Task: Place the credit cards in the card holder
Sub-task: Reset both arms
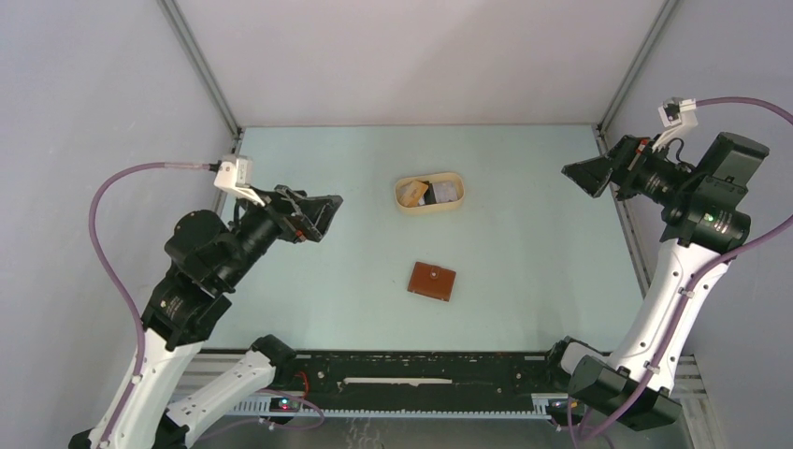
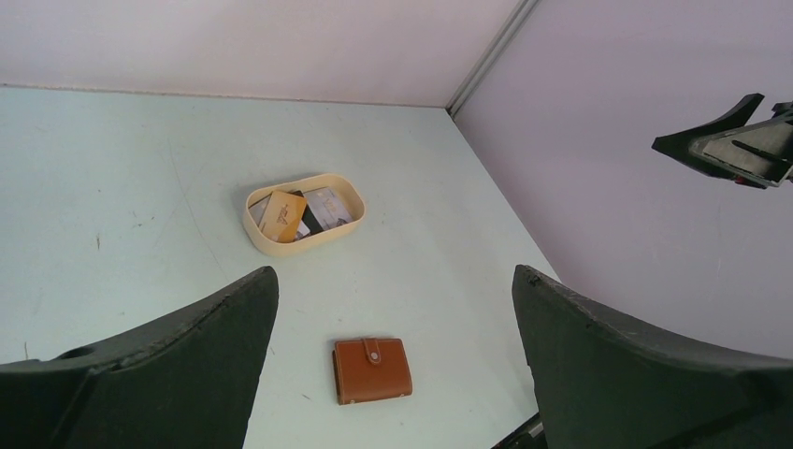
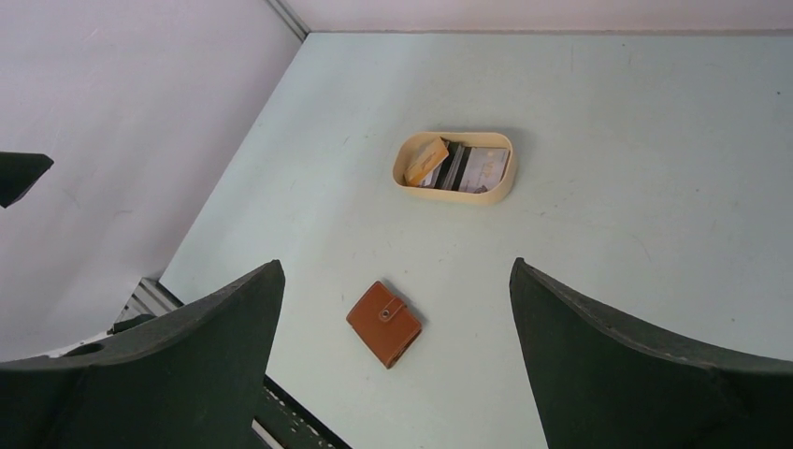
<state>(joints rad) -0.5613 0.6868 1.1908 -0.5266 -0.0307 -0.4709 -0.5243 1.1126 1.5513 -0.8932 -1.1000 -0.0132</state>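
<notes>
Left tool (image 1: pixel 325 217) and right tool (image 1: pixel 584 180) gape empty; one card holder (image 1: pixel 432 280); one tray (image 1: pixel 429 210), roughly three credit cards (image 1: pixel 447 192) inside.

I get bright, soft, even light from overhead in all three views, with no glare on the pale surface (image 1: pixel 524 281). The tray (image 2: pixel 290 248) and card holder (image 2: pixel 372 370) cast only faint shadows. Close to the lens, the dark fingers (image 2: pixel 168 365) look slightly soft.
</notes>
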